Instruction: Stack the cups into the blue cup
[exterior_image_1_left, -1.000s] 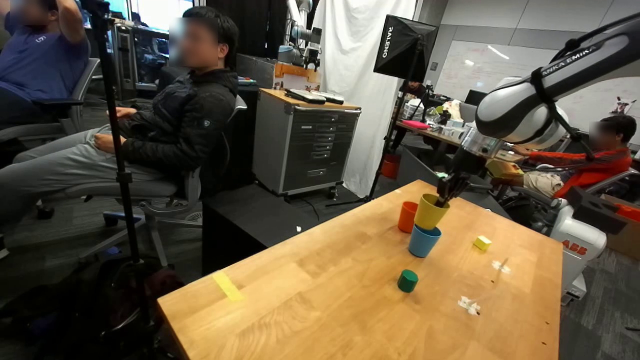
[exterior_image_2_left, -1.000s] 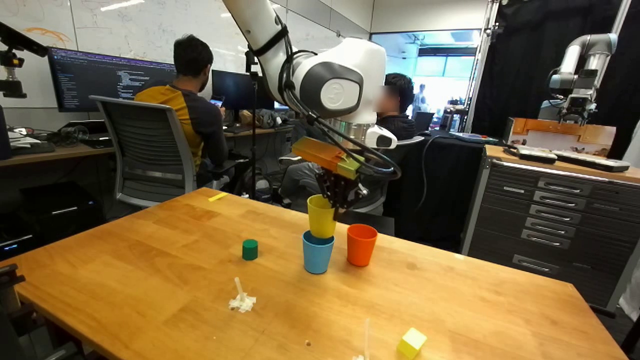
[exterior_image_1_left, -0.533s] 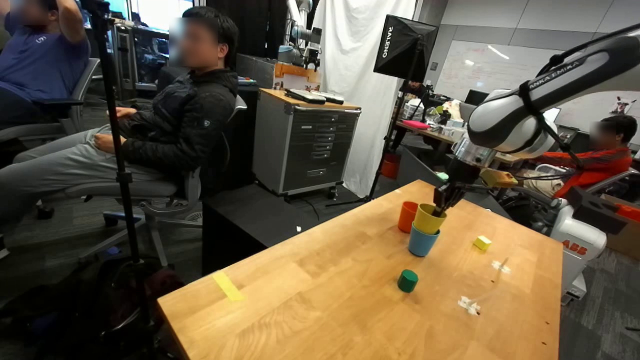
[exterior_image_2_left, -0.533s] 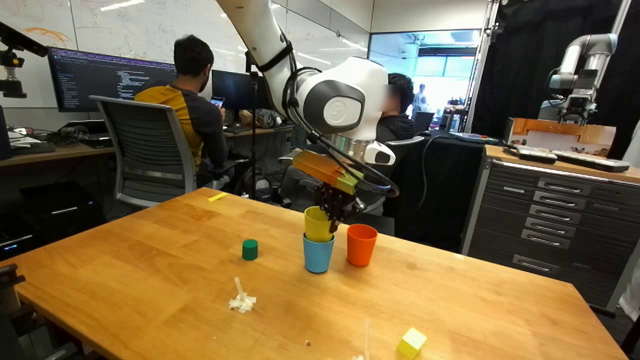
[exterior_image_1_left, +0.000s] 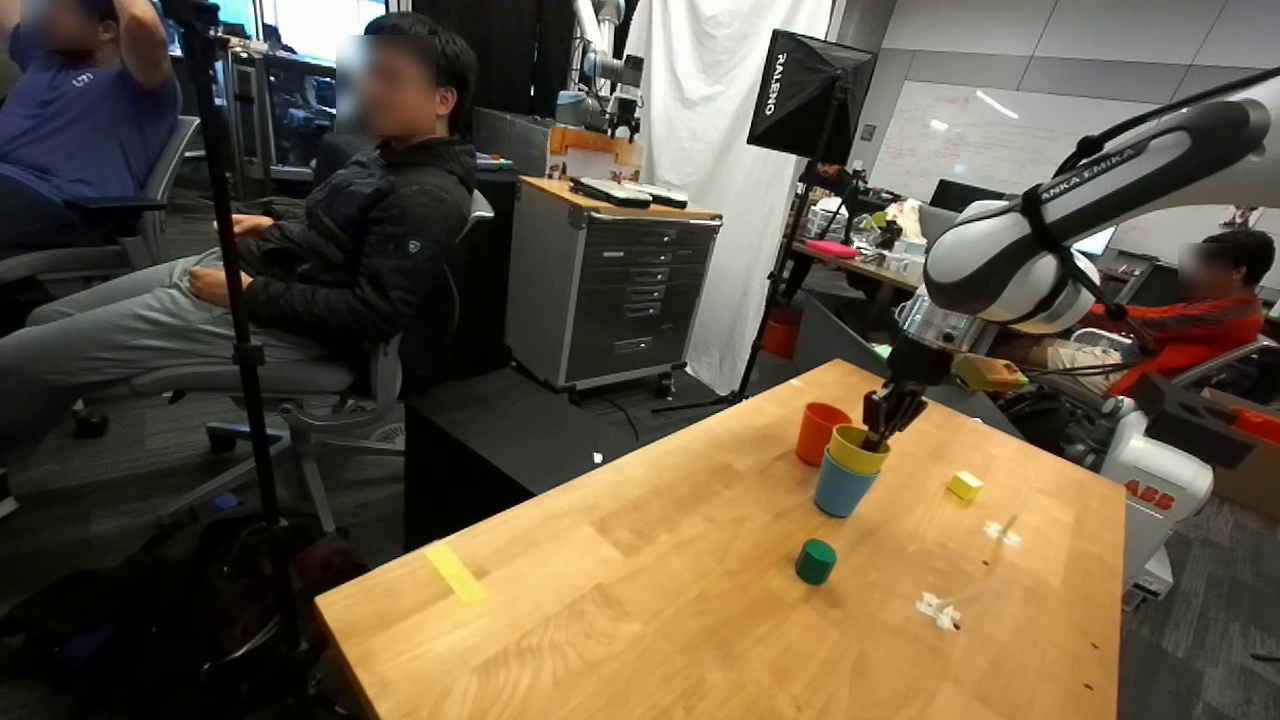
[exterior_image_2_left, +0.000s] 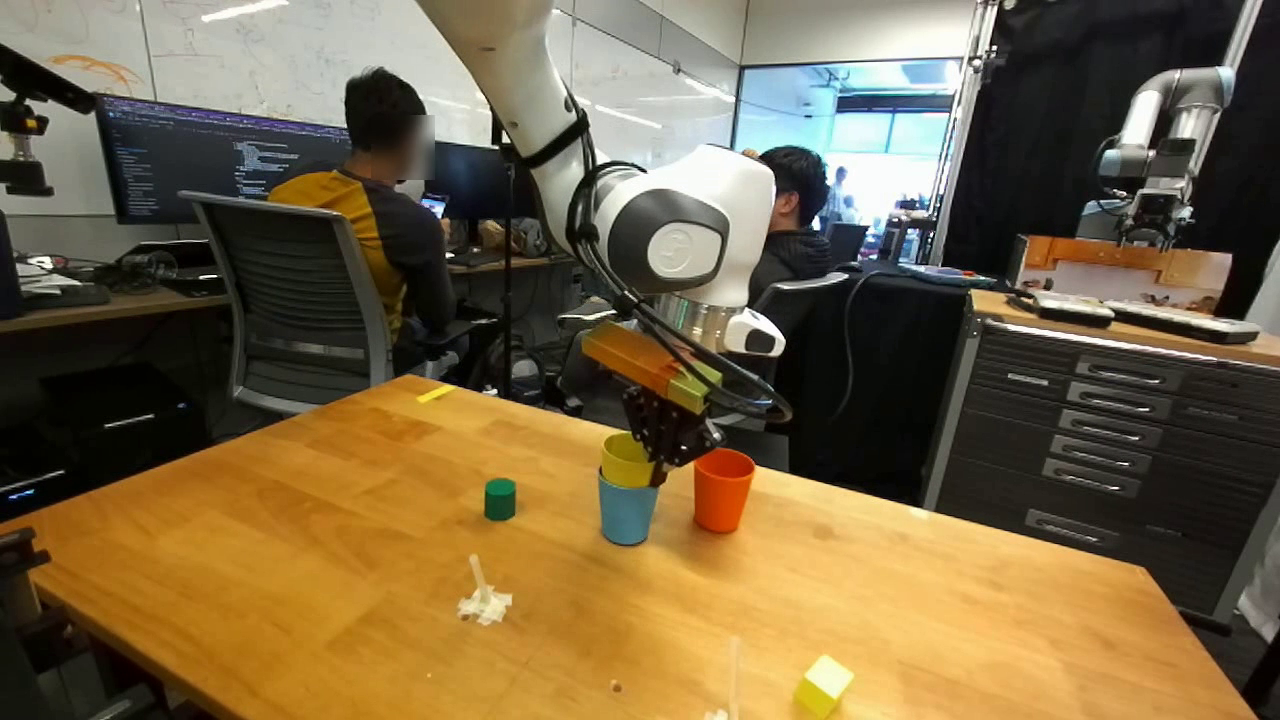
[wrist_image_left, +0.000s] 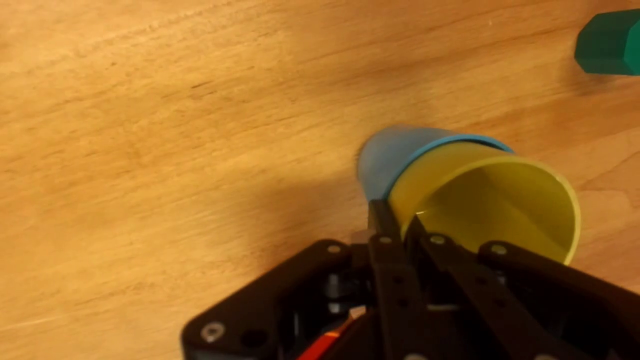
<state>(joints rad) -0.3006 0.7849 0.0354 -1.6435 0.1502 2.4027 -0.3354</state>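
The yellow cup (exterior_image_1_left: 848, 455) (exterior_image_2_left: 622, 462) stands with its lower part inside the blue cup (exterior_image_1_left: 842, 492) (exterior_image_2_left: 627, 514); its upper part sticks out above the blue rim. The wrist view looks into the yellow cup (wrist_image_left: 505, 210), with the blue cup (wrist_image_left: 387, 157) around its base. My gripper (exterior_image_1_left: 874, 440) (exterior_image_2_left: 662, 472) is shut on the yellow cup's wall. In the wrist view, one finger of the gripper (wrist_image_left: 397, 217) is inside the cup and one outside. The orange cup (exterior_image_1_left: 817, 437) (exterior_image_2_left: 722, 492) stands upright close beside the blue cup.
A dark green block (exterior_image_1_left: 816, 562) (exterior_image_2_left: 500, 500) (wrist_image_left: 605, 45) lies near the blue cup. A yellow cube (exterior_image_1_left: 965, 486) (exterior_image_2_left: 825, 686) lies on the wooden table (exterior_image_1_left: 640, 600). Thin clear sticks rise from taped spots (exterior_image_1_left: 938, 610) (exterior_image_2_left: 485, 605). The table's edge runs behind the orange cup.
My gripper has moved down with the yellow cup, from above the blue rim to partly inside the blue cup. The blue cup has shifted slightly. The orange cup has not moved.
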